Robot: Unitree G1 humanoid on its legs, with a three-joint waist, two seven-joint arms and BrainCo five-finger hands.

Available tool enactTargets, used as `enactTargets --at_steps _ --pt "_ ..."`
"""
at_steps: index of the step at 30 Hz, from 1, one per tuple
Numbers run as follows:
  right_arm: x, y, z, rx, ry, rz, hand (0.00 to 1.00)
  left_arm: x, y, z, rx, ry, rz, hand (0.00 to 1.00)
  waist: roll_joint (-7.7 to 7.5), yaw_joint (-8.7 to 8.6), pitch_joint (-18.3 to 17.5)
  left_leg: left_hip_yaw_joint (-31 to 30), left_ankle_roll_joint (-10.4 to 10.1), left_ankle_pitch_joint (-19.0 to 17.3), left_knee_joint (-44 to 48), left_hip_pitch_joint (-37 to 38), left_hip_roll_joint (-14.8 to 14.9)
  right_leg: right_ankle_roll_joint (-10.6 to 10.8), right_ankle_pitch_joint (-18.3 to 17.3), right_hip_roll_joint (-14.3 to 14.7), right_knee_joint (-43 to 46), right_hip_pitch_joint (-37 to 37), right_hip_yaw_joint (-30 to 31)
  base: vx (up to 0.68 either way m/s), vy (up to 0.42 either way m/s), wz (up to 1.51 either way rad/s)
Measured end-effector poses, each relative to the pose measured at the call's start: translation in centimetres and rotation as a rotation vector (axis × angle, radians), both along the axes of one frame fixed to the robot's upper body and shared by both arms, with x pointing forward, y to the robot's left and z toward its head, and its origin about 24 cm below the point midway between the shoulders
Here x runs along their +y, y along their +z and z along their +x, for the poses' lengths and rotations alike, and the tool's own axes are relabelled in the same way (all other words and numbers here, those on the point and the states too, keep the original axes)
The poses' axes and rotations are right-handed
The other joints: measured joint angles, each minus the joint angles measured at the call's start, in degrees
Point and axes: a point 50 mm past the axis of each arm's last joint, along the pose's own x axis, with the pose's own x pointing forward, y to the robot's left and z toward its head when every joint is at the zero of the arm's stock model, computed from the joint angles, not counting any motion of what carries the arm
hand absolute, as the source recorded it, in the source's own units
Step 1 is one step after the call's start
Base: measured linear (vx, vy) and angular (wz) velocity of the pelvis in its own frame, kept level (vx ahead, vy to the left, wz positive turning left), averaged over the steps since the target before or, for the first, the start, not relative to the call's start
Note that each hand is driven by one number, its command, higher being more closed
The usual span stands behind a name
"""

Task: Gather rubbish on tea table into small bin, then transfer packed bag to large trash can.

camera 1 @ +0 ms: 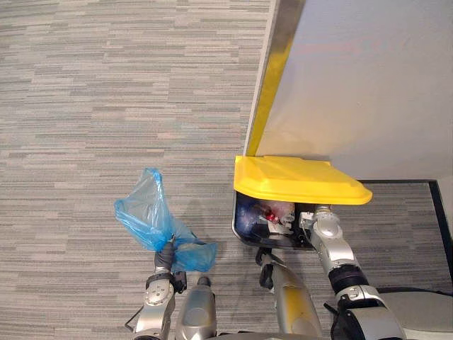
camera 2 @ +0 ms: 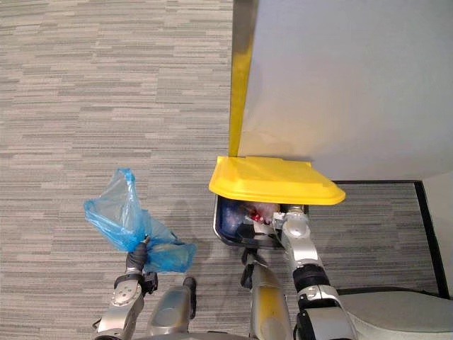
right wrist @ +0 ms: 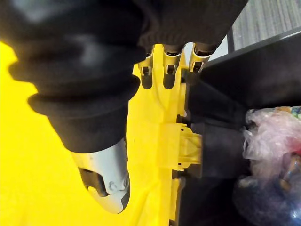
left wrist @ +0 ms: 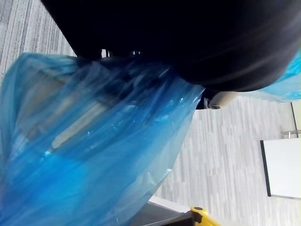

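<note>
- Left hand point(camera 1: 165, 256) is closed round the gathered neck of the blue bag point(camera 1: 145, 212). The bag is held at the near left over the floor point(camera 1: 106, 106), well apart from the bin point(camera 1: 244, 221).
- Right hand point(right wrist: 106, 176) is set under the yellow lid point(camera 1: 297, 180). Its fingers point(right wrist: 169, 70) are laid straight against the lid's underside and the thumb stands apart. Nothing is gripped; the lid is propped up by the open hand.
- The bin is placed at the near right, against the wall point(camera 1: 368, 78). Its mouth is uncovered on the near side, and rubbish point(camera 1: 277, 211) in pale wrapping is seen inside.
- The step in hand is judged to be the last one, the transfer of the packed bag to the large bin. The lid is raised and the bag is not yet in.
- For the next move, the bag would have to be carried right across the gap and brought to the opening beneath the lid, to the left of the right arm. The lid would have to be held up meanwhile.
- Only once the bag is over the mouth should the grip be loosened.
- The opening looks narrow beside the bag's spread plastic, so a catch on the rim or lid edge is judged possible.
</note>
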Motion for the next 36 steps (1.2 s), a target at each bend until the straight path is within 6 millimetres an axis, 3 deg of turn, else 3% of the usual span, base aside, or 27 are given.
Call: enactTargets --at_steps 5,12,21,29,36 --pt "-0.7 2.7 1.7 -0.06 0.046 -0.079 0.0 0.1 1.0 0.5 -0.048 -0.042 0.018 1.0 -0.15 0.05 0.78 -0.34 0.06 -0.03 0.0 -0.01 0.09 0.25 -0.17 0.04 0.15 0.05 -0.07 0.0 -0.003 0.01" --pt "-1.0 3.9 2.3 -0.084 0.086 -0.131 0.0 -1.2 2.1 1.1 -0.107 -0.146 0.023 1.0 -0.17 0.01 0.77 -0.24 0.07 -0.02 -0.02 0.11 0.1 0.2 -0.12 0.13 0.18 0.11 0.1 0.0 -0.002 -0.01" --pt "0.1 6.1 3.7 -0.126 0.18 -0.182 0.0 -4.5 4.5 1.8 -0.218 -0.329 0.002 1.0 -0.27 -0.49 0.71 1.94 0.09 0.04 -0.66 1.68 -0.05 -0.59 0.44 0.74 0.18 0.07 2.21 -0.02 -0.016 -0.12" --pt "1.1 8.5 5.1 -0.159 0.279 -0.265 0.0 -9.2 7.7 3.8 -0.363 -0.544 -0.052 1.0 -0.39 -1.49 0.57 3.19 0.03 0.06 -0.68 2.64 -0.01 -1.44 1.28 1.36 -0.62 0.57 3.29 -0.03 -0.02 -0.07" --pt "2.3 10.2 6.1 -0.191 0.325 -0.288 0.0 -12.1 10.6 5.6 -0.484 -0.66 -0.036 1.0 -0.45 -1.86 0.54 5.0 -0.09 0.08 -0.55 1.94 0.03 -0.82 3.9 2.19 -4.65 0.68 4.86 -0.03 -0.026 -0.15"
